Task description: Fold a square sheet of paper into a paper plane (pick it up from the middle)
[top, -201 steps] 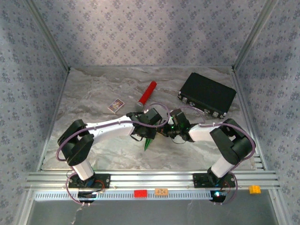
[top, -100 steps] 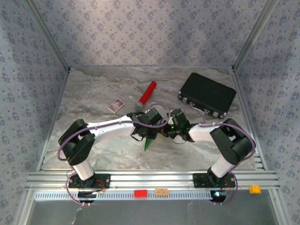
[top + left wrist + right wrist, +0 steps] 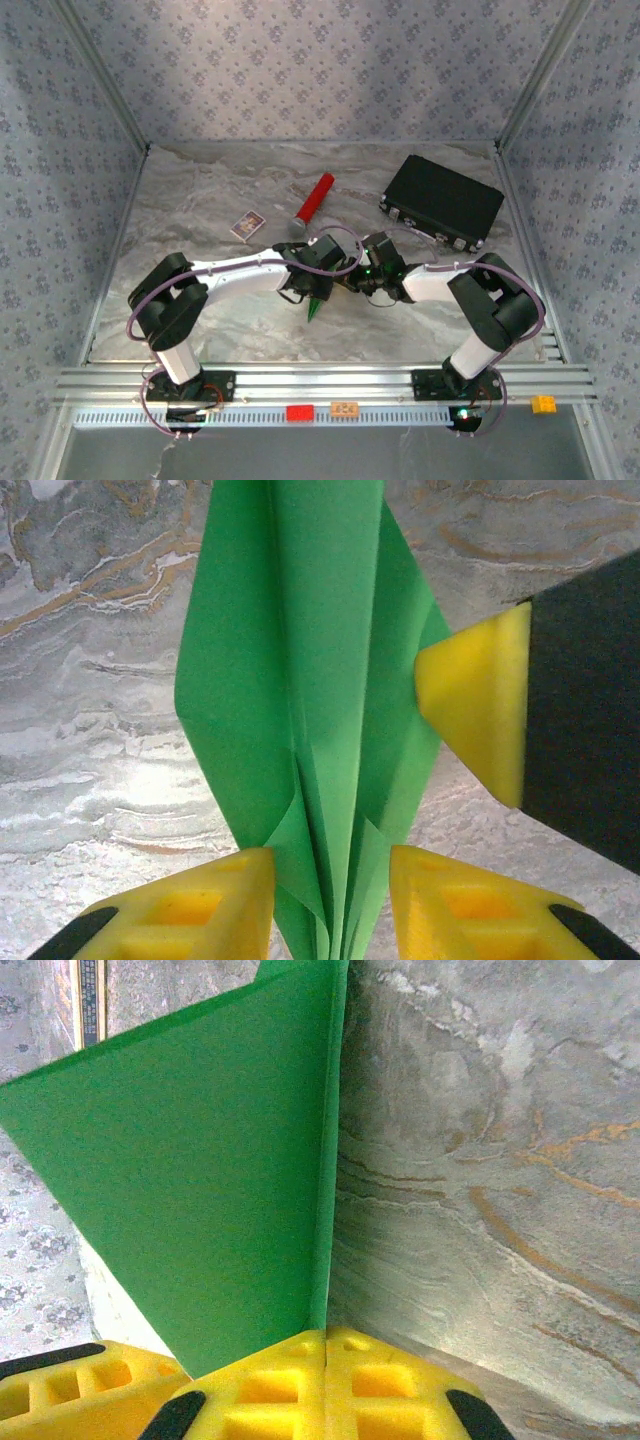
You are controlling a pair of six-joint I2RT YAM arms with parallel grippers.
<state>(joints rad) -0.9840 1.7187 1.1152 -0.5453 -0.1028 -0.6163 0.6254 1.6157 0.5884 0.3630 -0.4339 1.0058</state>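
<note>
The green sheet of paper is folded into a slim pointed paper plane (image 3: 316, 305) at the table's middle, its tip toward the near edge. In the left wrist view the paper plane (image 3: 300, 680) runs between my left gripper's (image 3: 330, 910) yellow fingers (image 3: 200, 910), its layers splayed loose; the jaws stand open around it. The right gripper's fingertip (image 3: 480, 700) touches its right side. My right gripper (image 3: 325, 1380) is shut on the plane's folded edge (image 3: 200, 1160). Both grippers meet over it, the left gripper (image 3: 318, 285) and the right gripper (image 3: 352, 283).
A red cylinder (image 3: 313, 200) lies behind the grippers. A small printed card (image 3: 247, 226) sits to its left. A black case (image 3: 442, 200) stands at the back right. Patterned walls close in the marbled table (image 3: 200, 190) on three sides.
The left gripper's jaws have spread apart, loosening off the folded paper. The right gripper stays shut on the paper. Both arms have barely shifted.
</note>
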